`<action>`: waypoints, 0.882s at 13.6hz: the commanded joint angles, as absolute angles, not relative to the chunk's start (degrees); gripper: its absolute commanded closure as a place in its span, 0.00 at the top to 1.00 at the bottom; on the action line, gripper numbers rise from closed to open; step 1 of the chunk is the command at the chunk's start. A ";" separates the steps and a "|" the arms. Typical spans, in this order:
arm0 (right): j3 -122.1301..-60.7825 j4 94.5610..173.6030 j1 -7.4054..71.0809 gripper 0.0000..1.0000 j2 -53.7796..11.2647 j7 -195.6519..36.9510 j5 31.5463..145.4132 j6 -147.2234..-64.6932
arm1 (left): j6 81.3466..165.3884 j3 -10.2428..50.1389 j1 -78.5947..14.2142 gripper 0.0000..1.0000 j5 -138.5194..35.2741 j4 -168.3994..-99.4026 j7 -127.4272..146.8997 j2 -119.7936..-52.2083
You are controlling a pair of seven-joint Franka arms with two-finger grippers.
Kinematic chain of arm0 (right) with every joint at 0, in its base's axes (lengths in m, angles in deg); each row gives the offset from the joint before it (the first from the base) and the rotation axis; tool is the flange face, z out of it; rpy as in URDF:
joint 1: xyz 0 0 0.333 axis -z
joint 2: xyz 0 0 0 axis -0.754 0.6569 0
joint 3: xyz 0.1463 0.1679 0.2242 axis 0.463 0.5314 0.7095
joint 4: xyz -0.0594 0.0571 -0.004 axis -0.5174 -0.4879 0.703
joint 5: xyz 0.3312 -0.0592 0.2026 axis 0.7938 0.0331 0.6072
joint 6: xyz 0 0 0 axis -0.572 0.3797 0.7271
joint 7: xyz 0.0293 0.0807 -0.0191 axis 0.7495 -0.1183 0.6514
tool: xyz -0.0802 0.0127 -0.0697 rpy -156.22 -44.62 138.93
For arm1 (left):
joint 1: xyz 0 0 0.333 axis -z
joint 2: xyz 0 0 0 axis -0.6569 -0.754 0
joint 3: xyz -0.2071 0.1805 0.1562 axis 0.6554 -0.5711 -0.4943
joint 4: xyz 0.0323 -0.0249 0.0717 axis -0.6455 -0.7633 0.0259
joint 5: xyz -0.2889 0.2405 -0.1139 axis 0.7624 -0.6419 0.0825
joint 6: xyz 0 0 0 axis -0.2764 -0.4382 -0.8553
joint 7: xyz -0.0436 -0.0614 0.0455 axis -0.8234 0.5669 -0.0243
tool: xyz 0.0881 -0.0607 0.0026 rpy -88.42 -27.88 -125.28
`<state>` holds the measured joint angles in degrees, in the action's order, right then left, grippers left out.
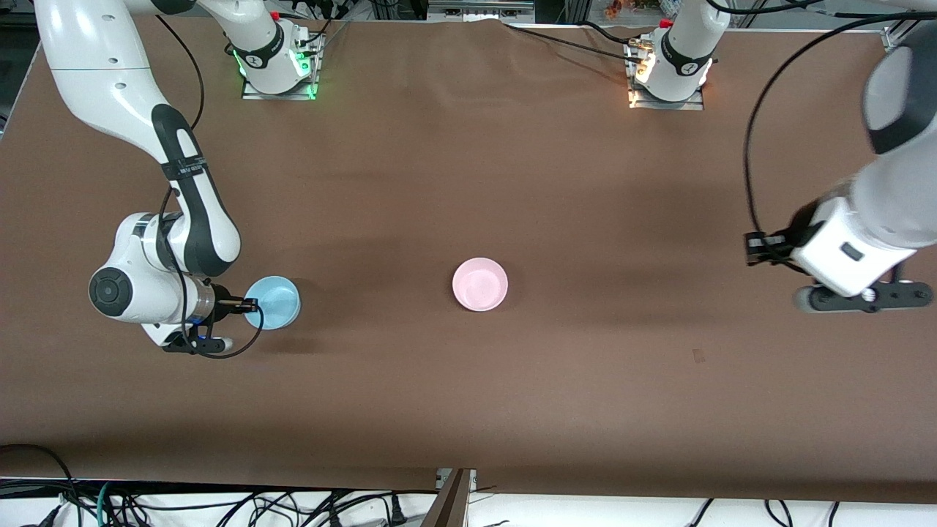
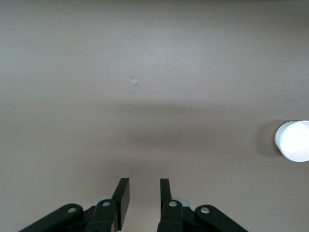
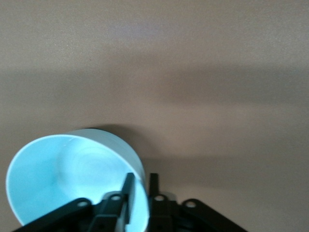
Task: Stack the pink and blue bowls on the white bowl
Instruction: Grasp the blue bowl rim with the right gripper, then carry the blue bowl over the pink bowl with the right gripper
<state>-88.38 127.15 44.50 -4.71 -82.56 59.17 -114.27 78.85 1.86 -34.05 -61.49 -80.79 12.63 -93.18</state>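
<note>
My right gripper [image 1: 249,307] is down at the blue bowl [image 1: 274,302], which sits on the brown worktop [image 1: 468,410] toward the right arm's end. In the right wrist view my fingers [image 3: 128,191] straddle the bowl's wall: one finger inside the bowl, the other outside, and the gap between them is narrow, still closing on the rim. The blue bowl [image 3: 72,181] looks tipped a little toward the camera there, its pale inside showing; whether its base touches the worktop I cannot tell. From the front, the right arm comes down from its base at the top and bends in low beside the bowl, with the gripper reaching its rim sideways.

The pink bowl [image 1: 480,284] stands upright near the middle of the worktop, well apart from the blue one and touched by nothing.

My left gripper [image 1: 864,296] hangs over the left arm's end of the worktop, on the move. In the left wrist view its fingers [image 2: 123,193] are parted only a little, a slim gap between them, and nothing is in that gap: bare worktop below. At the edge of that same view a bright, pale round bowl [image 2: 293,141] sits on the worktop, washed out by the light, so its colour I cannot tell from there.

A small mark [image 2: 134,82] shows on the worktop ahead of the left fingers.
</note>
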 commanded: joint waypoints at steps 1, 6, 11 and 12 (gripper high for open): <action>-88.20 126.82 43.41 0.00 -6.48 -84.02 60.16 -112.86 | 78.62 2.15 -38.15 0.33 -59.83 -82.26 6.11 -91.06; -84.09 121.83 38.92 0.00 -7.02 -100.08 60.16 -110.76 | 79.24 2.24 -43.52 0.43 -55.96 -85.24 1.01 -89.91; -77.31 116.01 31.04 0.00 -6.75 -124.50 59.46 -108.99 | 88.62 2.24 -44.05 0.44 -56.04 -102.26 -0.57 -79.83; -77.31 115.31 28.40 0.00 -6.40 -128.64 59.37 -109.25 | 90.82 2.24 -44.05 0.44 -56.13 -105.87 -2.58 -77.80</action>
